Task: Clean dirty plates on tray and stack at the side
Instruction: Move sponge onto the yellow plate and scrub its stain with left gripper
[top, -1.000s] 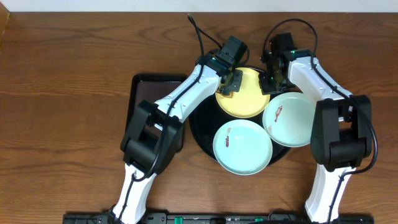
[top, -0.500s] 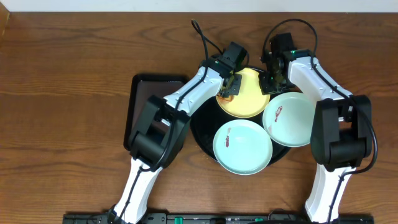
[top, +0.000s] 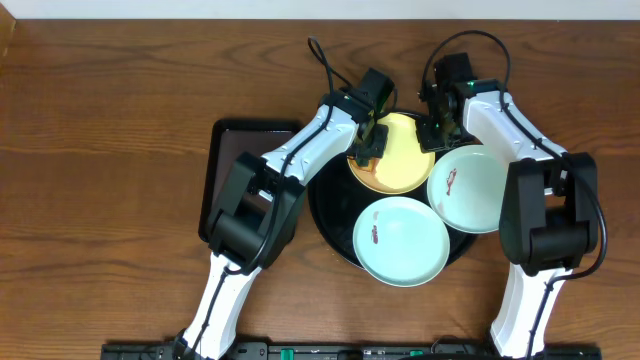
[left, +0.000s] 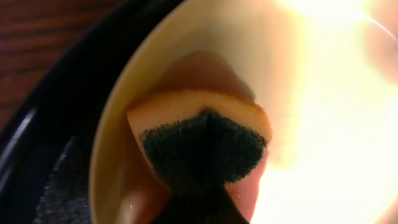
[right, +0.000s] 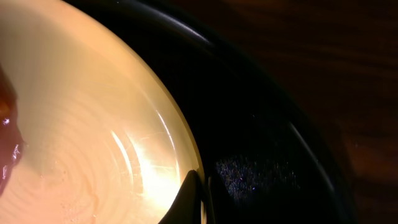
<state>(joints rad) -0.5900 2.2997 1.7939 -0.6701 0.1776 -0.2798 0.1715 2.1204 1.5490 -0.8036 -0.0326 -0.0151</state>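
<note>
- Brown wooden tabletop (top: 120, 80) fills the view from above, and the black round tray (top: 330, 212) sits in the middle of it.
- All three plates are on that tray. None is stacked at the side yet.
- The yellow plate (top: 405, 155) is at the back of the tray. It looks like the one being cleaned right now.
- The left tool (top: 366, 140) is squeezed shut on a sponge (left: 205, 146). The sponge has an orange side and a dark scrubby side, and it is pressed down on the yellow plate, near its left edge.
- The right tool (top: 437, 125) is closed tight at the right rim of the yellow plate. It looks like it is pinching the rim to keep the plate from sliding.
- The yellow plate is not clean yet, because there is still a red-brown smear on it around the sponge.
- The front mint plate (top: 400, 240) has a red-brown smear (top: 374, 233) on it, so it needs a wipe.
- The right mint plate (top: 470, 190) has a smear too, and it sits at the tray's right edge, touching the yellow plate.
- A smaller brown tray (top: 225, 150) lies to the left, partly under the left arm. Nothing is on the part that shows.
- So the job looks like it is only starting: one plate is being scrubbed, two are waiting, and all three need stacking after that.
</note>
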